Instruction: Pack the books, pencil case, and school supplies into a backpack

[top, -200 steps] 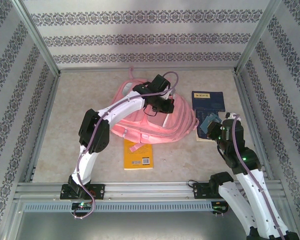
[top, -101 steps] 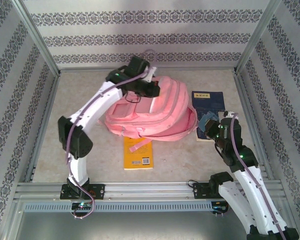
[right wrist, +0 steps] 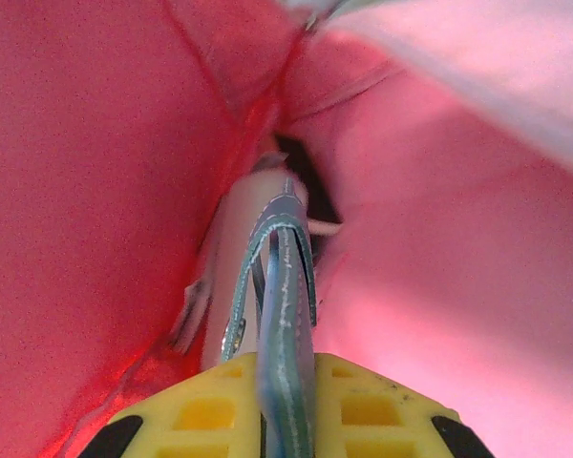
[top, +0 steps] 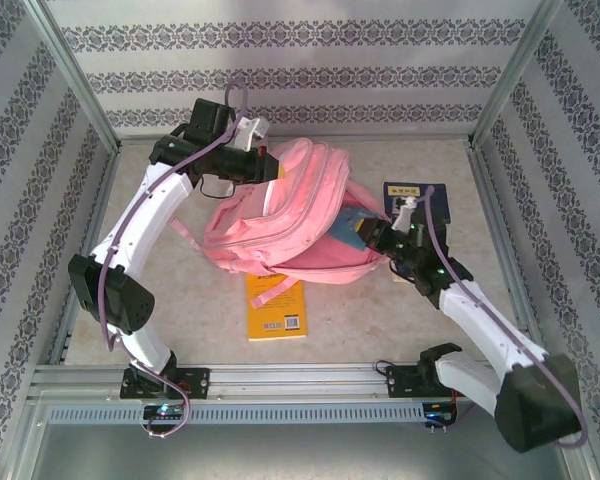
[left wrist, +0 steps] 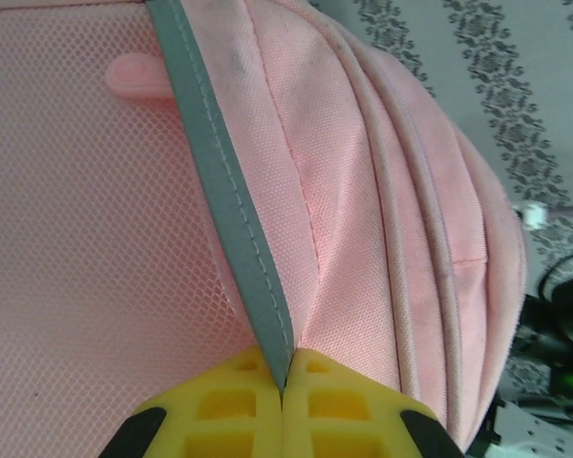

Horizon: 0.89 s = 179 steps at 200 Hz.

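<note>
Status: mid-pack, nearer the start than the end by my read.

Left claw [left wrist: 285, 374]: pinched flat on the grey trim strip [left wrist: 231, 215] of the backpack [top: 280, 215], tips meeting with nothing but the strip between them. From the top camera that grip sits at the backpack's 10 o'clock corner. That end looks held up off the table [top: 360, 320], with the mouth facing 3 o'clock.

Right claw [right wrist: 286, 382]: clamped on the thin grey-blue pencil case, held edge-on, nose pushed into the mouth on the backpack's 3 o'clock side. The right wrist cam has pink fabric all round, and the case's leading end points at a dark gap deeper in. So the case is inside the opening but I haven't let go of it, so I'm not counting it as packed.

Outside the backpack:
- yellow book [top: 278, 312]: flat on the table at the backpack's 6 o'clock, its far edge tucked under the backpack.
- navy book [top: 417, 203]: flat at the backpack's 3 o'clock, just past my right wrist, apart from the fabric.

I can't tell what already sits deeper inside, since the interior is blurred and dark.

Judgement: the pencil case is going in now, and at least two books remain. The small items are unconfirmed.
</note>
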Available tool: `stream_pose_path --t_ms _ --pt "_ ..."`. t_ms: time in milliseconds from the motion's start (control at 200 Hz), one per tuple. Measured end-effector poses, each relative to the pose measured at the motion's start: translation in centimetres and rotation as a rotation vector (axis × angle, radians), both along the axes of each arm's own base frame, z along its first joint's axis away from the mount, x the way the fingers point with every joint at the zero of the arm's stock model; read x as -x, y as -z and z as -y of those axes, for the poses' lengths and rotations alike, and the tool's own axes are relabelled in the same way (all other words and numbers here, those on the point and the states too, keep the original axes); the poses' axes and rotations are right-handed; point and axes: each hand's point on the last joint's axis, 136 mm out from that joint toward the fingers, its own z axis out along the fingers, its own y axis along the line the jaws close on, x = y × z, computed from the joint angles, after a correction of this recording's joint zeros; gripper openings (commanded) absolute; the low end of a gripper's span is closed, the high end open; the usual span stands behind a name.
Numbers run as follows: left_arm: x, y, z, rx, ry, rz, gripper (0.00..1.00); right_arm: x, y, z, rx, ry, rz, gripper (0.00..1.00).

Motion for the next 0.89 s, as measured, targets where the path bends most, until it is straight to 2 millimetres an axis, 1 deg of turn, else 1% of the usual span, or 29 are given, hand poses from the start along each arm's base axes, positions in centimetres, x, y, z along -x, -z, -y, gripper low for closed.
stream_pose_path --t_ms 90,190,280,340,470,550,620,650,735,754,794,829,894 --pt "0.3 -0.1 0.3 0.017 0.026 -0.002 0.00 -0.4 0.1 -2.2 -0.045 -0.065 -0.019 0.04" --pt "0.4 -0.1 0.6 0.029 0.046 -0.008 0.00 -0.7 0.1 -3.8 -0.086 -0.101 -0.033 0.03" --pt "0.5 -0.1 0.7 0.034 0.064 -0.003 0.00 -1.1 -0.3 -5.2 -0.121 -0.121 -0.039 0.02" --pt "0.5 -0.2 0.6 0.037 0.068 0.002 0.00 -1.1 -0.7 -6.5 -0.137 -0.144 -0.040 0.03" --pt "0.6 -0.4 0.6 0.051 0.078 0.001 0.00 -1.4 -0.9 -9.7 -0.099 -0.170 -0.069 0.02" --pt "0.5 -0.6 0.3 0.062 0.078 -0.002 0.00 -2.1 -1.0 -11.6 -0.073 -0.170 -0.082 0.02" --pt "0.3 -0.7 0.0 0.072 0.075 -0.003 0.00 -2.5 -0.2 -13.2 -0.043 -0.165 -0.106 0.03" --pt "0.3 -0.8 -0.2 0.074 0.073 -0.003 0.00 -2.7 0.3 -13.7 -0.027 -0.159 -0.115 0.05" --pt "0.0 -0.9 -0.6 0.084 0.065 -0.007 0.00 -3.5 1.8 -15.4 0.027 -0.137 -0.146 0.17" --pt "0.0 -0.9 -0.8 0.086 0.062 -0.008 0.00 -3.7 2.1 -15.8 0.038 -0.130 -0.151 0.22" --pt "-0.2 -1.0 -0.9 0.088 0.056 -0.006 0.00 -4.3 2.5 -16.7 0.058 -0.120 -0.159 0.35" --pt "-0.4 -1.0 -1.1 0.090 0.049 -0.004 0.00 -4.9 2.7 -17.6 0.079 -0.110 -0.158 0.44" --pt "-0.8 -1.0 -1.6 0.089 0.031 -0.005 0.00 -6.0 2.3 -19.0 0.096 -0.095 -0.140 0.60"
